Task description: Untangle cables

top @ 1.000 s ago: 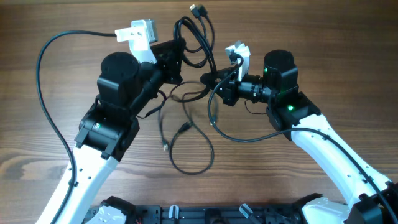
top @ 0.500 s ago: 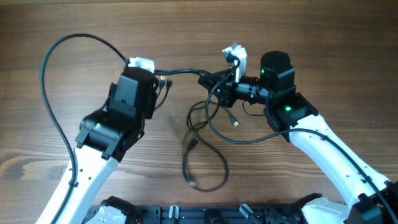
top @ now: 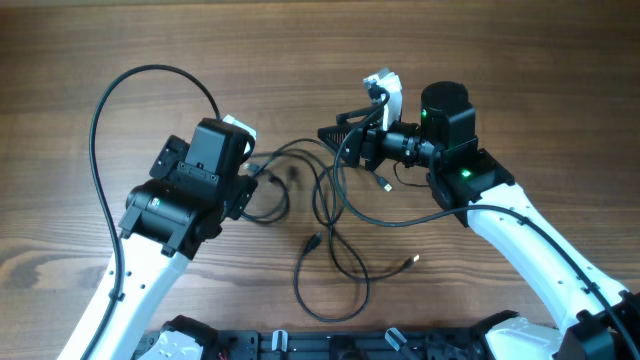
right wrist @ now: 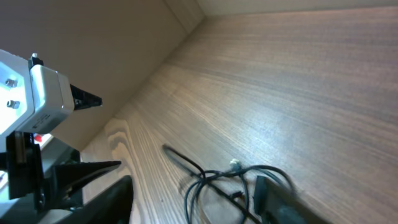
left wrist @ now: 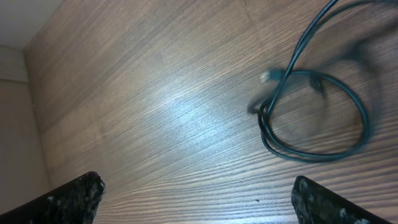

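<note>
Wood-grain table (top: 520, 50) is filling the overhead view from edge to edge. On the left, the left pincer (left wrist: 199, 198) is standing wide. Its two dark fingertips are sitting at the bottom corners of the wrist view with only bare wood between them, so it is gripping nothing. Just ahead of it, the cables (top: 330, 195) are lying loose on the table in overlapping black loops between the two arms, and they are looking partly blurred in the left wrist view. One dark plug end (top: 312, 241) is resting low in the tangle, and a light-tipped plug (top: 411, 261) is lying further right. On the right, the right pincer (top: 332, 130) is pointing leftward at the tangle's upper edge with its jaws parted, and it is clasping nothing that the wrist view is showing.
</note>
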You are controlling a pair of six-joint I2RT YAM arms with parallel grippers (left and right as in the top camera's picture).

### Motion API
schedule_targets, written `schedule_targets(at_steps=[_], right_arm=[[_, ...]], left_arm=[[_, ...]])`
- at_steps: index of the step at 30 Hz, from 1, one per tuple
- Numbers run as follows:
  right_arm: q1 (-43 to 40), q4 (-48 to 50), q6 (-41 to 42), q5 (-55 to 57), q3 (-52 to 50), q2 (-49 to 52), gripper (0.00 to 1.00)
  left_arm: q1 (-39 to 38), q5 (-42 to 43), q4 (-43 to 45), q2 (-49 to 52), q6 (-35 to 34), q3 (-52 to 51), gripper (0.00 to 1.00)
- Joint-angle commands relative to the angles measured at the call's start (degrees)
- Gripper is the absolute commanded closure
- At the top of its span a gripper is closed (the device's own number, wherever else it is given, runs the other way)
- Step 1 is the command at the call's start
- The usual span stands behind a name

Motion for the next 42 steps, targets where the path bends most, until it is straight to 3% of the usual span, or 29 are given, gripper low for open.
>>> schedule_targets(at_steps=[1, 4, 6, 9, 12, 15, 18, 26, 28, 29, 33, 35, 38, 40, 41, 42], right_arm=[[-0.1, 0.2, 0.1, 0.6, -0.2, 0.4, 0.18], [-0.1, -0.1, 0.1, 0.5, -0.2, 0.4, 0.08], [-0.1, -0.5, 0.0, 0.6, -0.2, 0.4, 0.03], [-0.1, -2.3, -0.1, 2.9, -0.2, 0.4, 0.00], [-0.1, -4.8, -1.0, 5.5, -0.3, 0.4, 0.00], [-0.1, -5.1, -3.7, 5.1, -0.3, 0.4, 0.00], [-0.1, -6.7, -3.2, 8.6, -0.7, 0.6, 0.00], [-0.1, -16.6, -1.5, 7.6, -0.7, 6.5, 0.02], [0.0, -17.0, 0.1, 5.7, -0.7, 9.1, 0.10], [0.3, -17.0, 0.4, 5.4, -0.7, 10.6, 0.25], [1.4, -16.7, 1.8, 4.0, -0.7, 13.7, 0.44], [2.4, -16.7, 1.8, 3.2, -0.7, 14.4, 0.43], [4.6, -16.2, 1.3, 3.4, -0.7, 14.5, 0.27], [6.2, -16.3, 1.3, 5.1, -0.7, 14.5, 0.30], [6.8, -16.3, 1.4, 5.9, -0.7, 14.5, 0.41], [7.1, -16.2, 1.5, 5.9, -0.7, 14.5, 0.62]], left_arm=[[0.5, -0.3, 1.6, -0.3, 0.7, 0.1, 0.00], [0.5, -0.3, 4.6, -0.3, -1.9, 0.1, 0.00], [0.5, 1.3, 7.3, -0.3, -7.3, 0.1, 0.00], [0.5, 13.7, 10.2, -0.2, -10.7, 0.1, 0.00], [0.5, 22.8, 12.8, 0.6, -19.4, 0.1, 0.00], [0.5, 22.8, 15.4, 3.4, -29.8, 0.1, 0.00], [0.5, 22.9, 16.8, 6.7, -34.8, 0.1, 0.00], [0.5, 22.9, 17.9, 12.8, -37.3, 0.1, 0.00], [0.5, 22.8, 18.9, 12.8, -37.3, 0.1, 0.00], [0.5, 22.5, 19.3, 12.8, -37.3, 0.1, 0.00], [0.5, 21.9, 19.3, 12.8, -37.3, 0.1, 0.00], [0.5, 21.9, 19.3, 12.8, -37.3, 0.1, 0.00], [0.5, 21.9, 19.3, 12.8, -37.3, 0.1, 0.00], [0.5, 22.0, 19.3, 12.8, -37.3, 0.1, 0.00], [0.5, 22.0, 19.3, 12.8, -37.3, 0.1, 0.00], [0.5, 22.0, 19.3, 12.8, -37.3, 0.1, 0.00]])
